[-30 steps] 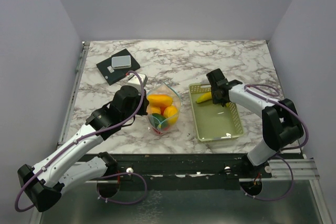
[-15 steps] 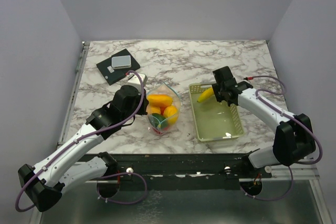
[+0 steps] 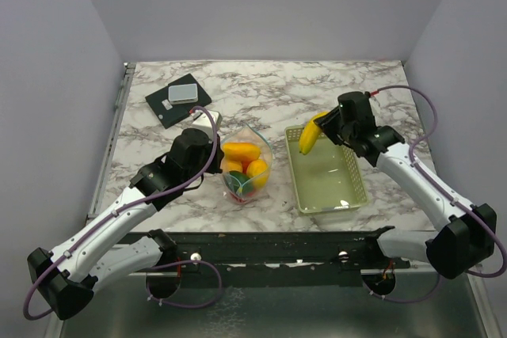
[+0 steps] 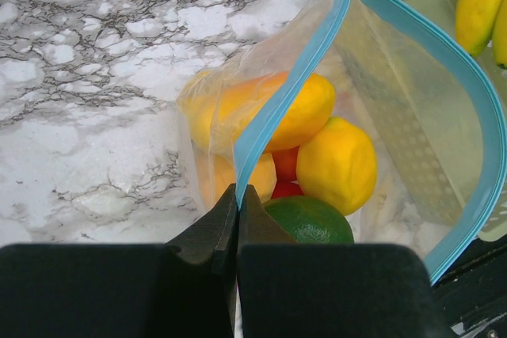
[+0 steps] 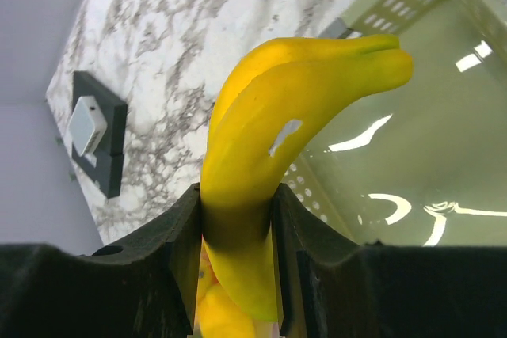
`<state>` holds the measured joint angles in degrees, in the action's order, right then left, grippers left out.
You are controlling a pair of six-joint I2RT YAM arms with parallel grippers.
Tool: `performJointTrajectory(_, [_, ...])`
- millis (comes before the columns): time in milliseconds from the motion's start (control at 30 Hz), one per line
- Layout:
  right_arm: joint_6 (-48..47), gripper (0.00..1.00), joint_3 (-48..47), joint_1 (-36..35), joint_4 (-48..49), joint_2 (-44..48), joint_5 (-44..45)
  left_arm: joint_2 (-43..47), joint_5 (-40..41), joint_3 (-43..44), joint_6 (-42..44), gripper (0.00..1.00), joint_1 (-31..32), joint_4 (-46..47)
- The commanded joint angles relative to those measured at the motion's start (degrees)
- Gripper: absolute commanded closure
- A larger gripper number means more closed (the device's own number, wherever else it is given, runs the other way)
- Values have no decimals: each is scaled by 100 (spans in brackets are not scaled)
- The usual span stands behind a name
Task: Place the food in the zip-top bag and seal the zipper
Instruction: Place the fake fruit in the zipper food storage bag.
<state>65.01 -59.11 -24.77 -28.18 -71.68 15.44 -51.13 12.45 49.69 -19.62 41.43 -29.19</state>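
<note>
The clear zip-top bag (image 3: 246, 165) stands open on the marble table, its light blue zipper (image 4: 289, 85) forming a wide loop. Inside lie yellow and orange fruits (image 4: 337, 165), a green lime (image 4: 310, 221) and a red piece (image 4: 285, 189). My left gripper (image 4: 237, 189) is shut on the zipper's near end, at the bag's left side (image 3: 217, 137). My right gripper (image 5: 235, 219) is shut on a yellow banana (image 5: 269, 116), which hangs above the far left corner of the basket (image 3: 309, 137), to the right of the bag.
The pale green mesh basket (image 3: 352, 192) sits right of the bag, with nothing showing on its floor (image 5: 412, 156). A black pad with a small white box (image 3: 176, 99) lies at the back left. Grey walls close in the table on three sides.
My right gripper has lifted the banana out of the basket, rising above its far left corner. The left gripper and the bag have not moved.
</note>
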Motion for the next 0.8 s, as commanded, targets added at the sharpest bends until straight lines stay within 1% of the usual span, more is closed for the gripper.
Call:
performJointTrajectory(0, [-1023,99,-380,-104,290,309,-733,-11,-49,-99,22,100,-38,80])
performJointTrajectory(167, [-1579,99,-724,-287,330,436,-1388,-11,-49,-100,23,100,-49,80])
performJointTrajectory(333, [-2084,99,-1130,-693,294,492,-1683,-2,-58,-100,26,100,-56,89])
performJointTrajectory(467, [-2451,99,-1518,-1259,280,476,-1569,7,-72,-99,22,100,-67,98])
performJointTrajectory(600, [-2788,99,-1882,-1939,223,322,-1117,7,-85,-109,27,100,-66,98])
performJointTrajectory(767, [-3054,99,-2090,-2391,331,86,-904,33,-118,-117,34,100,-66,113])
